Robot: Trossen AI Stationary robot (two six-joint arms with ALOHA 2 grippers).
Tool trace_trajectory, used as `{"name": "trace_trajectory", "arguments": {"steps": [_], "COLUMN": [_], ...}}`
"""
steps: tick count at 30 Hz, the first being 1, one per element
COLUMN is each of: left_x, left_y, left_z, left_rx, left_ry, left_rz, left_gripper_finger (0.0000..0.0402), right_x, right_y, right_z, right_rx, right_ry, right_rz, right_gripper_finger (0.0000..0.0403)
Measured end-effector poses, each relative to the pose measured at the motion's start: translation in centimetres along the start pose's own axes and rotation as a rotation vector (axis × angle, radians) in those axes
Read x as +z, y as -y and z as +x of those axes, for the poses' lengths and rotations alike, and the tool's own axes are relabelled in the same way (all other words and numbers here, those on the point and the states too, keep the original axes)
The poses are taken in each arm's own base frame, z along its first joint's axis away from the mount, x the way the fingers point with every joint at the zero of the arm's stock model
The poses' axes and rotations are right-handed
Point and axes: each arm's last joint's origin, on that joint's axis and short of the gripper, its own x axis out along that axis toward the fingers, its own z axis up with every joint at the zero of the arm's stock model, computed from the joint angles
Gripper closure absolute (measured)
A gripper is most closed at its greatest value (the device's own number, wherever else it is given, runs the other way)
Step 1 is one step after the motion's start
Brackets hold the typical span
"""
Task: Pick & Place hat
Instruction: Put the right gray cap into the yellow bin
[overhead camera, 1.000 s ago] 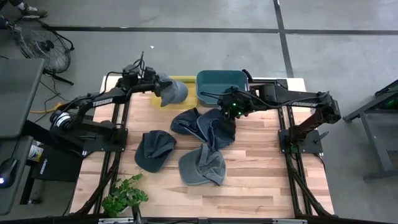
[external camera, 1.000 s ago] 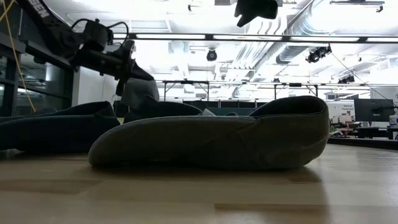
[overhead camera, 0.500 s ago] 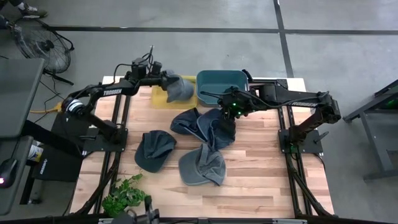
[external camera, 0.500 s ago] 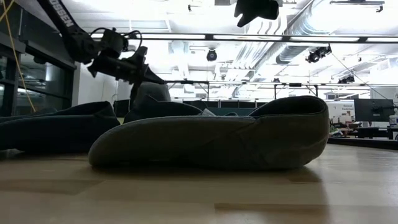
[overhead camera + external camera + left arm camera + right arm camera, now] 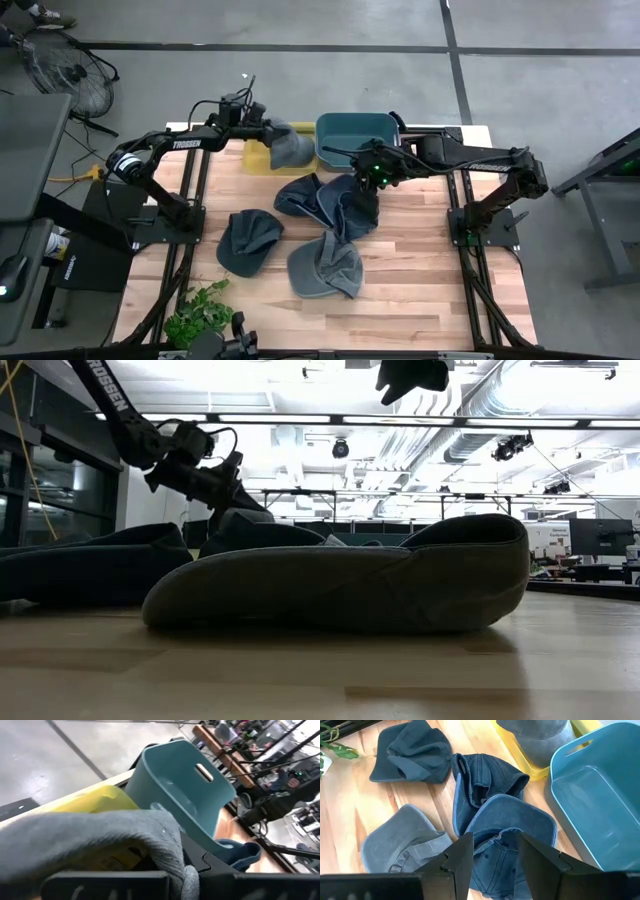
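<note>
My left gripper [image 5: 268, 130] is shut on a grey hat [image 5: 289, 148], which hangs over the yellow bin [image 5: 256, 156] beside the teal bin [image 5: 357, 136]. The hat also shows in the left wrist view [image 5: 90, 835] and in the right wrist view [image 5: 535, 735]. My right gripper [image 5: 375, 177] is open and empty above two blue hats [image 5: 335, 203], with its fingers [image 5: 462, 855] over the nearer blue hat [image 5: 510, 832]. A dark hat [image 5: 247, 240] and another grey hat [image 5: 325, 265] lie on the table nearer the front. My left gripper pinches a bunched fold of the grey hat's cloth [image 5: 172, 862] between its two fingers. The fingers come slanting down from the table's left. The hat hangs below them over the yellow bin. I cannot tell whether it touches the bin.
The yellow bin and the teal bin [image 5: 600, 805] stand side by side at the table's far edge. A green plant [image 5: 200, 315] stands at the near left corner. Bare wood lies along the near edge and the right side.
My left gripper has carried the grey hat toward the table's right, along over the yellow bin and closer to the teal bin, and has come down a little. The hat stays hanging from the shut fingers.
</note>
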Motion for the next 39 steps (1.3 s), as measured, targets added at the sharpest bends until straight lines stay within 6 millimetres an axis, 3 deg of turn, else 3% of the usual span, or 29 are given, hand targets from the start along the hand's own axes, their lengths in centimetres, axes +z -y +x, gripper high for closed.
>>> {"name": "trace_trajectory", "arguments": {"steps": [6, 15, 20, 31, 39], "left_x": [-0.1, -0.2, 0.5, 2.3, 1.7], "left_y": [0.0, -0.4, -1.0, -2.2, -1.5], "left_z": [0.0, -0.2, -1.3, -4.4, -3.7], "left_rx": [0.009, 0.055, 0.076, 0.161, 0.100], "left_ry": [-0.002, -0.016, 0.018, 0.126, 0.064], "left_rz": [0.036, 0.012, 0.006, -0.037, -0.057], "left_gripper_finger": [0.0365, 0.0210, 0.0153, 0.0142, 0.0142], "right_x": [0.0, 0.0, 0.0, 0.0, 0.0], "right_y": [0.0, 0.0, 0.0, 0.0, 0.1], "right_z": [0.0, 0.0, 0.0, 0.0, 0.0], "right_rx": [-0.010, -0.007, -0.006, -0.006, -0.012], "right_ry": [0.004, 0.003, 0.003, 0.003, 0.005], "right_rz": [0.000, 0.000, 0.000, 0.000, -0.015], "right_gripper_finger": [0.0253, 0.0253, 0.0253, 0.0253, 0.0253]}}
